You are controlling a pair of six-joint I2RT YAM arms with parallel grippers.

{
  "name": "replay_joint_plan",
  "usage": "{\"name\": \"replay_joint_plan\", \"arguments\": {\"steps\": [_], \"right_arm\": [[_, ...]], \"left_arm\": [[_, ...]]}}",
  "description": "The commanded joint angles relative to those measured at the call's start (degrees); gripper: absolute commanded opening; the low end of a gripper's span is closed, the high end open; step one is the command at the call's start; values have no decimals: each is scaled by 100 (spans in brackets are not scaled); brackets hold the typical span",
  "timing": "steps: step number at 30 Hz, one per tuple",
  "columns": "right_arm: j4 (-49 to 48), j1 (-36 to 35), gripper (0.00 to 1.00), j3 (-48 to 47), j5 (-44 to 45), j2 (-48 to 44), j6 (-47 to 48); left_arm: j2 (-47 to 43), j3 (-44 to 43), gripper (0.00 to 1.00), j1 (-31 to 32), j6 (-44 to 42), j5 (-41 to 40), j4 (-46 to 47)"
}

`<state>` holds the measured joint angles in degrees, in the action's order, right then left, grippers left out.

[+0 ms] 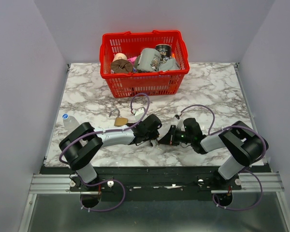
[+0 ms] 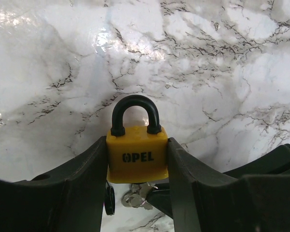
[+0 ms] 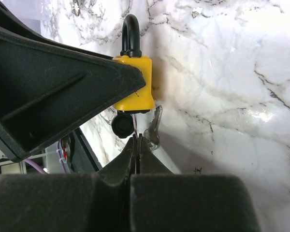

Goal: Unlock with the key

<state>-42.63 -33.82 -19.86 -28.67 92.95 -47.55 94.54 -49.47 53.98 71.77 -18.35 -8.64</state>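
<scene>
**Key at the foot of the clamped padlock**

From above, the two meeting wrists hide the lock entirely. The key [image 3: 155, 126] sits at the end of the yellow padlock [image 2: 137, 157] opposite its shackle, just beside the right jaws' tips. Whether they touch it is unclear, since its lower end is lost behind them. The left jaws pinch the padlock's sides; the right jaws are pressed together. Both arms fold inward, low over the marble counter [image 1: 208, 92] — a red basket [image 1: 145, 82] stands at the back, before plain grey walls.
</scene>
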Motion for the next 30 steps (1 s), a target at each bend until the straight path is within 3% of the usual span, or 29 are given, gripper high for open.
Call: {"name": "replay_joint_plan", "arguments": {"steps": [1, 30], "right_arm": [[-263, 86, 1, -317, 994, 56, 193], [-1186, 86, 1, -388, 1469, 646, -237]], "left_arm": [[47, 52, 0, 219, -23, 332, -577], [-41, 386, 0, 254, 390, 815, 38]]}}
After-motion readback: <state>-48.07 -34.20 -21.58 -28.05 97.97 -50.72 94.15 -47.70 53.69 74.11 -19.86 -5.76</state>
